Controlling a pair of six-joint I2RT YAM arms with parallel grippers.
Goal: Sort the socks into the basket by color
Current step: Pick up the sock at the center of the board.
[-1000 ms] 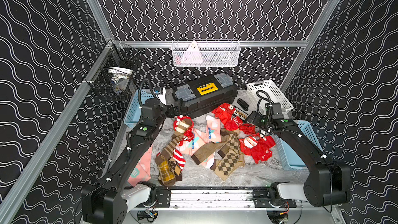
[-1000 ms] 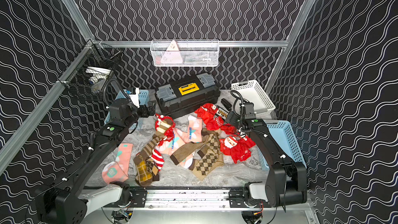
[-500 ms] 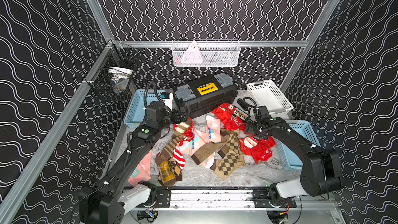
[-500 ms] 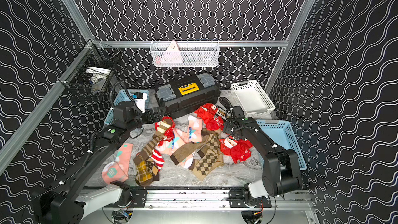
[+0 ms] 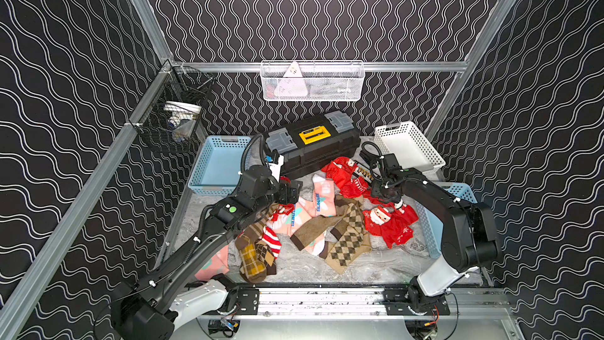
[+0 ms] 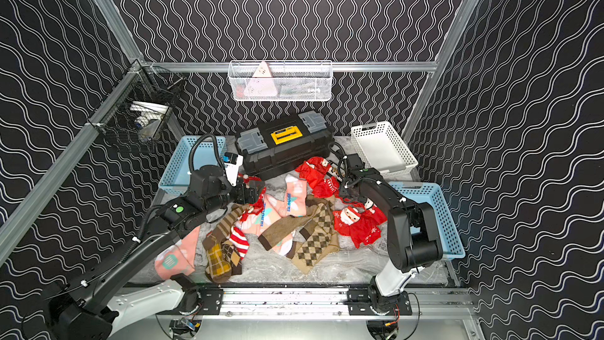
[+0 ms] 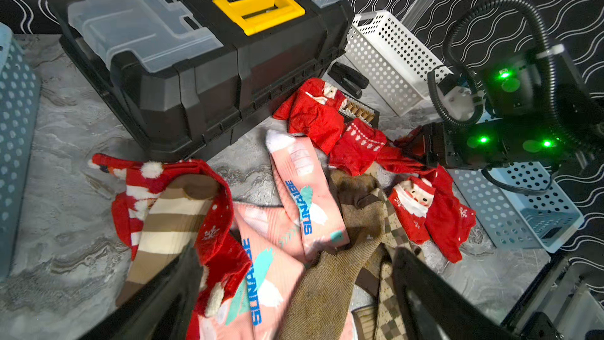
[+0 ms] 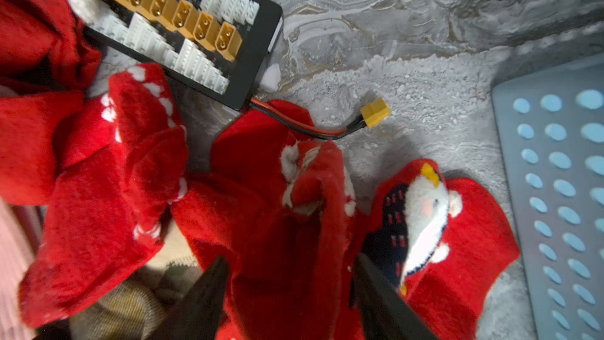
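R gripper (image 8: 291, 263): jaws abt half apart, straddling a raised fold of a red sock (image 8: 261, 230). Can't tell if they bite fabric yet.
Lead (image 8: 304, 129): red-black wire w/ yellow plug (image 8: 376, 115) lies across that same sock, running from the connector board (image 8: 183, 21). If you lift here, the sock may drag wire and board along, or carry them to the basket.
Penguin sock (image 8: 421, 210): just beside the outer finger. A shallow pinch could slip off the fluffy fold, or a deep one could take two reds at once (harmless by colour).
R blue basket (image 8: 555, 191): near. Its rim could snag a trailing toe.
L gripper (image 7: 294, 253): jaws wide, holding nothing, poised over the mixed heap.
L risk: striped red sock (image 7: 137, 188) has a tan-brown sock (image 7: 170, 224) lying on it, and salmon-pink socks (image 7: 304, 197) overlap beside. Close here and you prob. bag two colours.
Socks (image 5: 313, 227): heaped on the marbled table (image 5: 300, 269) btwn the baskets. None seen in L blue basket (image 5: 212, 188) or white basket (image 5: 385, 135).
Toolbox (image 5: 310, 145): close behind the heap, L wrist near it. Watch clearance on lift.
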